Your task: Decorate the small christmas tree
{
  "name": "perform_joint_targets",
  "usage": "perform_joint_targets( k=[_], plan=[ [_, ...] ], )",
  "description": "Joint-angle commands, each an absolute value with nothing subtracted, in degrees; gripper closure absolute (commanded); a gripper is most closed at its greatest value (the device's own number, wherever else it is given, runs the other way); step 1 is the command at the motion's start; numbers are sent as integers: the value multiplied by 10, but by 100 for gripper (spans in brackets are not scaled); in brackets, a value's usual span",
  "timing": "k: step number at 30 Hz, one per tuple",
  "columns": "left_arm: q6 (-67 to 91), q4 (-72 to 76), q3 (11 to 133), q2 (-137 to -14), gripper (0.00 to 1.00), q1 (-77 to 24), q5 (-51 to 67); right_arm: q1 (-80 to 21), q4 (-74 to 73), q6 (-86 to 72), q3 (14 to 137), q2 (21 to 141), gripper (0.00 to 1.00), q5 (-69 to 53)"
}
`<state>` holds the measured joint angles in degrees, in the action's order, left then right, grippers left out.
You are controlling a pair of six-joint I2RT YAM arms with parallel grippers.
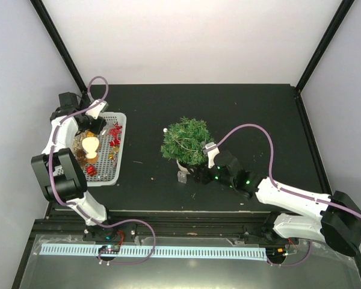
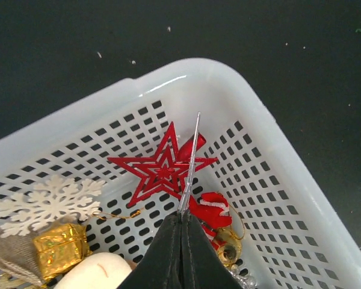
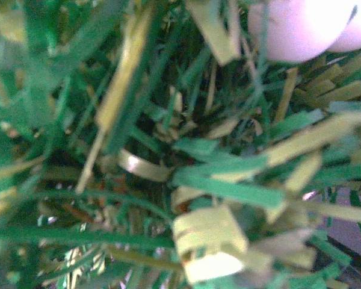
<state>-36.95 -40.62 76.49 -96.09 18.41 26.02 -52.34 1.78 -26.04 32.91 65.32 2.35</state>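
left pincer (image 2: 182, 221) is fully closed over the white basket (image 2: 192, 69) at the left of the table (image 1: 253, 108), pinching a thin silver thread (image 2: 193, 147) that runs across the red star (image 2: 159, 171). looks like a separate piece, not attached to the star. the star lies flat on the basket floor, nothing to bite on. snowflake (image 2: 48, 201) and gold gift box (image 2: 59, 248) lie near it in the same basket

the small christmas tree (image 1: 186, 139) stands upright mid-table, well apart from the basket. right pincer (image 1: 189, 173) sits low at its pot (image 1: 182, 164), coming in from the near right, jaws spread wide. can't tell if they clamp the pot or just bracket it. its wrist view is all blurred needles, so it's right up against the foliage. my read: it's there to steady the light tree while the other arm hangs things

next call: lift straight up and check the thread comes clear of the star
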Motion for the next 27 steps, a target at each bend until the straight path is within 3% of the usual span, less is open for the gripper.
perform_joint_targets(
  k=[1, 11, 27],
  plan=[
    [-385, -404, 757, -929, 99, 191, 277, -520, 22, -262, 326, 648, 17, 17],
    [-371, -406, 700, -841, 98, 216, 352, -520, 4, -248, 336, 644, 17, 5],
    [-346, -439, 627, -640, 98, 296, 482, -525, -76, -187, 359, 537, 20, -47]
  ],
)
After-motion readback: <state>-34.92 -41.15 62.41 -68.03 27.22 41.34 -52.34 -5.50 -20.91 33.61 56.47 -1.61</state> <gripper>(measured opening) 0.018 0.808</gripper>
